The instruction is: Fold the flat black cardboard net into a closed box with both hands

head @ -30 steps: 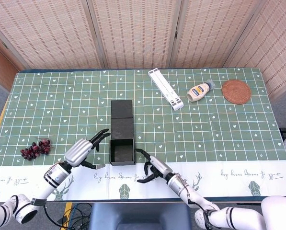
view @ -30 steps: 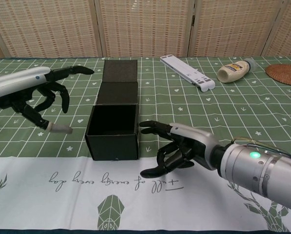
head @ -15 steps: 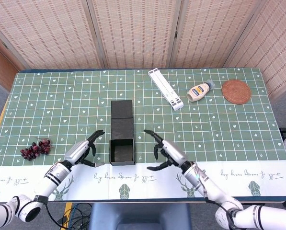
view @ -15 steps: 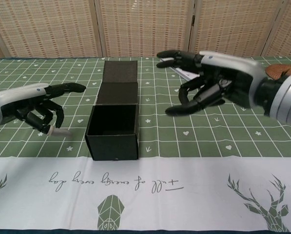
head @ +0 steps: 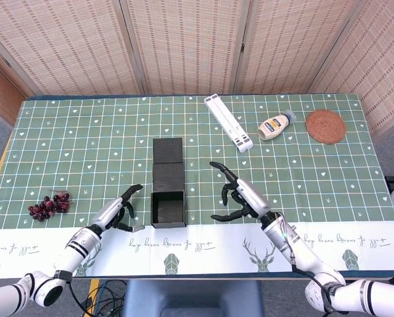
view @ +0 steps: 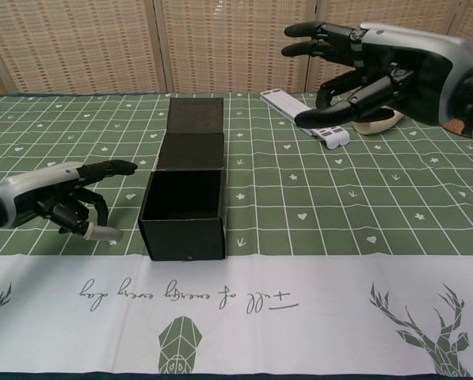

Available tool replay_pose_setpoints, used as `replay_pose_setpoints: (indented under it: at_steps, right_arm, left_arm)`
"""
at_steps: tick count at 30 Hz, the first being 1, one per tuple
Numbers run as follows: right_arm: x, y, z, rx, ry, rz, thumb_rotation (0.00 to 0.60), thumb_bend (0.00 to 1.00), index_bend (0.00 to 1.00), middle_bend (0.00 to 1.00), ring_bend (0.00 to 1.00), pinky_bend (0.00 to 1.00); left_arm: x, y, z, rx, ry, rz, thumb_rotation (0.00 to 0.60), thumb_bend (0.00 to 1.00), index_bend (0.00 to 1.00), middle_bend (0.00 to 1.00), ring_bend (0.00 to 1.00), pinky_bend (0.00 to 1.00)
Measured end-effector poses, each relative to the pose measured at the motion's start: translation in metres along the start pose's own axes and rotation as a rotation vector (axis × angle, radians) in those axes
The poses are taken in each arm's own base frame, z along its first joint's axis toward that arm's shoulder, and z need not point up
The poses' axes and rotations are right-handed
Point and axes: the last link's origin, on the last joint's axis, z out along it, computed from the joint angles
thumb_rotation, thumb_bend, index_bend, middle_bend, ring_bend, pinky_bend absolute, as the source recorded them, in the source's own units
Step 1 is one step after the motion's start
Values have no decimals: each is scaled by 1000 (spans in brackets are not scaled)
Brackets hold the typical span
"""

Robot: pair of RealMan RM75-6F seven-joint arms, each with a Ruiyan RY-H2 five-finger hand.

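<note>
The black box point(head: 168, 209) sits near the front edge of the table point(head: 302, 165), just behind the white strip with the deer drawings. Its walls are up and its top is open. The lid flaps point(head: 169, 162) lie flat on the cloth behind the box, not folded over yet.

A second ago both hands were close to the box, one on each side. Now only the right one has pulled away. The right hand point(head: 239, 195) has lifted up and moved off to the right of the box; in the chest view it is high in the air, well above the table. Its fingers are spread and it holds nothing. The left hand point(head: 117, 210) has dropped low, left of the box, not touching it. Its fingers are partly curled, one points out, and it holds nothing too.

So nobody is holding the box. I think the walls are done, and the left hand is getting ready to take hold of the box's left side.

The white strip in front of the box has curly writing point(view: 150, 294), upside down in the chest view. I cannot read it. The squeeze bottle point(head: 276, 125), far right behind the box, has a label too small to read.
</note>
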Motion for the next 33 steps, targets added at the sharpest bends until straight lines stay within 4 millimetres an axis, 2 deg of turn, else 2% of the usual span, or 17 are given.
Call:
replay_pose_setpoints:
  at_steps: [9,11,14,19,24,29,31,33]
  right_arm:
    - [-1,6,-5,-5,-9,6,600,0,0,39,650,1000]
    - [-1,7,-6,-11,-8,8,600,0,0,40,650,1000]
    - [0,10,-8,-18,-5,13,600,0,0,42,650,1000]
    - [0,14,-10,-30,-3,20,600,0,0,44,650,1000]
    - [0,18,-11,-42,0,34,600,0,0,46,650,1000]
    - [0,22,-12,-54,4,43,600,0,0,49,650,1000]
    - [1,24,-12,-62,8,49,600,2,0,53,650,1000]
    - [1,27,-12,-71,13,53,600,9,0,58,650,1000]
  left_arm:
    - [-15,4,10,-4,-13,-50,600,148,0,0,577,805]
    - [-18,5,13,-6,-17,-61,600,148,0,0,549,805]
    - [-23,7,17,-9,-19,-72,600,148,0,0,622,805]
    - [-30,10,23,-21,-19,-95,600,148,0,0,555,805]
    - [-36,13,27,-31,-14,-117,600,148,0,0,532,806]
    - [-41,15,32,-39,3,-149,600,148,0,1,588,806]
    - [-43,16,34,-41,14,-172,600,148,18,34,612,805]
    - [-44,16,37,-38,21,-199,600,148,84,111,610,806]
